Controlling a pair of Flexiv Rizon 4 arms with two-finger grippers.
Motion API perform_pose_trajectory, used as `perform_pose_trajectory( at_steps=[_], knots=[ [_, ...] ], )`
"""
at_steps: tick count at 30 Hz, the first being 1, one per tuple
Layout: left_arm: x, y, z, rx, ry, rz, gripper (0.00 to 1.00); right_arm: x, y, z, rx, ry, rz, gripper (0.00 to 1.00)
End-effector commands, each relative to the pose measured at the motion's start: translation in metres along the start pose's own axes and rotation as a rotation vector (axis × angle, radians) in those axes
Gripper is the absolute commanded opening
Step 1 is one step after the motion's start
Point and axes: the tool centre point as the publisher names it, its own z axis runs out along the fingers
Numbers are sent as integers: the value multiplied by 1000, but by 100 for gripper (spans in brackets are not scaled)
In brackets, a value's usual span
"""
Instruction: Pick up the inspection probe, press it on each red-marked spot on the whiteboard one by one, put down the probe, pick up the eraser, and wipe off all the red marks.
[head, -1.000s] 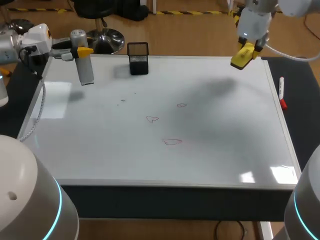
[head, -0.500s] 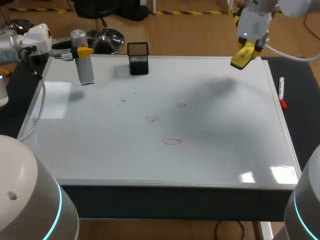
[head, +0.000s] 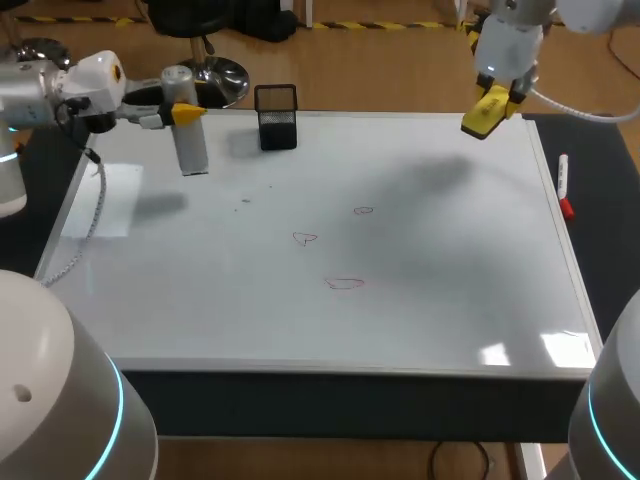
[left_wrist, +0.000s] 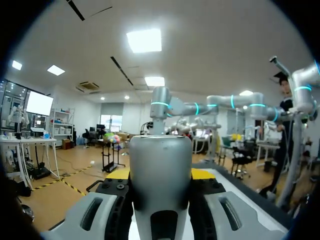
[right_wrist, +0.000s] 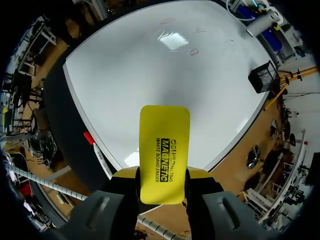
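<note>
Left wrist view: left gripper (left_wrist: 161, 175) pinches the upright probe (left_wrist: 160, 155) from both sides. Head view: the probe hangs over the far left of the whiteboard (head: 450, 310), well apart from the three red marks (head: 305, 238). A tilted touchdown might skid and smear them. Right gripper (head: 488, 110) clamps the eraser (head: 484, 116) above the far right corner.

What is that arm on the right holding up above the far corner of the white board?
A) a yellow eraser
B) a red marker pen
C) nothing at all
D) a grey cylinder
A: the yellow eraser is clamped in the right arm's jaws, while the marker pen lies beside the whiteboard and the grey probe is in the left arm's jaws.
</note>
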Motion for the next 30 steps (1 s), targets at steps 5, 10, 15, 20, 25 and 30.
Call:
perform_pose_trajectory(
  at_steps=[5,10,15,20,25,30],
  knots=[
    [38,4,56,37,124,13,0,0,-1,-1,2,4,-1,0],
    [56,9,84,54,202,7,0,0,-1,-1,2,4,-1,0],
    [72,15,105,55,256,-5,0,0,-1,-1,2,4,-1,0],
    [82,22,120,85,295,-24,0,0,-1,-1,2,4,-1,0],
    [88,30,131,85,320,-36,0,0,-1,-1,2,4,-1,0],
    [93,40,141,90,343,-57,0,0,-1,-1,2,4,-1,0]
  ],
)
